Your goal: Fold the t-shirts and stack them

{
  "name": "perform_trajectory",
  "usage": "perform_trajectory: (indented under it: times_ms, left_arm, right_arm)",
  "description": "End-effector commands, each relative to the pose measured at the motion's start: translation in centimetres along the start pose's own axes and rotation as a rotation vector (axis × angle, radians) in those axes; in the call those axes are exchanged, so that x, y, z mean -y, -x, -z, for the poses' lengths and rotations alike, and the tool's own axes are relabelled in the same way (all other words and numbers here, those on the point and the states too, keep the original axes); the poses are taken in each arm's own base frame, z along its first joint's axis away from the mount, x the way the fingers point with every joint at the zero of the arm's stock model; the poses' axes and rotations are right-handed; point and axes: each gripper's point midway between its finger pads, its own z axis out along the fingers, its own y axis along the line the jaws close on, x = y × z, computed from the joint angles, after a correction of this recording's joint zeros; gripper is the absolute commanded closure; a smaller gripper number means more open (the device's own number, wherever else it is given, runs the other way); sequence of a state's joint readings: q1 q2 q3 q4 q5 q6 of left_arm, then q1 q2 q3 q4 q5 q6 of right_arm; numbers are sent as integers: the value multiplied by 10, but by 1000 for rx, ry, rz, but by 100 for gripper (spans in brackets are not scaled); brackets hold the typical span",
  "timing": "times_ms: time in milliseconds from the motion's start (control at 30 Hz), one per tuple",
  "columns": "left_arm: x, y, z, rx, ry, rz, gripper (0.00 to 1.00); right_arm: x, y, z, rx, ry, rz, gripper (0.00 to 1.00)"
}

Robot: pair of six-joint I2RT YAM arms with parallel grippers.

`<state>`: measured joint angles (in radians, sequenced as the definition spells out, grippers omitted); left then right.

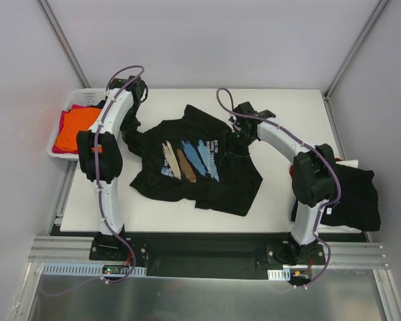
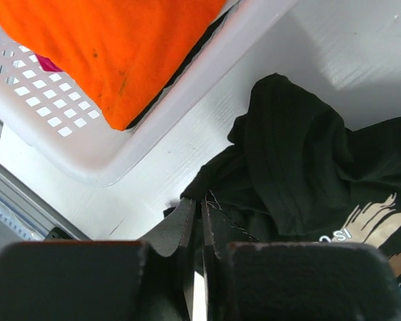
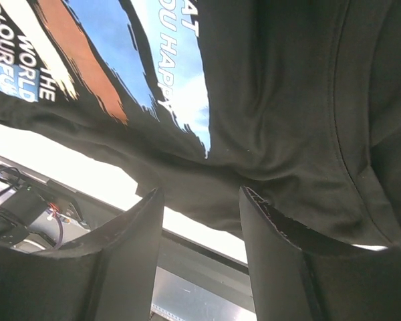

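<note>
The left claw (image 2: pixel 199 210) has its fingers pressed together on the bottom hem of the printed t-shirt (image 2: pixel 301 167), and the black cloth bunches up straight ahead of the tips. Ahead and to the left of that claw, just past the hem, stands the white lattice basket (image 2: pixel 207 60) with an orange t-shirt (image 2: pixel 107 40) on top and a bit of pink cloth (image 2: pixel 48 63) under it. The right claw (image 3: pixel 200 194) has its fingers standing apart, with the black body of the same shirt lying across and beyond both tips; whether the cloth sits between them cannot be told. The blue, brown and tan strokes and the white lettering lie ahead and to the left of this claw. From above, the shirt is spread print-up on the white table (image 1: pixel 287 114) between the two claws, the left one at the hem, the right one at the collar end. Well back from the right claw, beside its arm's base, black t-shirts (image 1: pixel 357 194) lie piled at the table's edge.
</note>
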<state>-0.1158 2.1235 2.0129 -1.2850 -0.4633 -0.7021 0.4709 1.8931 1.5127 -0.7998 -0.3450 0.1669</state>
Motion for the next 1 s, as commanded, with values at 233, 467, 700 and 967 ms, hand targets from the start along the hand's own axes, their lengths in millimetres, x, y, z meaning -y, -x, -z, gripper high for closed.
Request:
perform_trajectory:
  times_ms: [233, 467, 700, 967]
  left_arm:
    - [-17, 12, 33, 48, -55, 76, 1]
    - [40, 14, 73, 113, -407, -1, 14]
    - [126, -60, 92, 3, -627, -266, 34]
    - [166, -142, 99, -95, -697, -462, 34]
  right_arm:
    - [-8, 11, 10, 25, -1, 24, 50]
    - [-5, 57, 7, 61, -20, 22, 99]
    - [7, 131, 1, 124, 38, -39, 99]
    - [25, 162, -31, 152, 125, -103, 99]
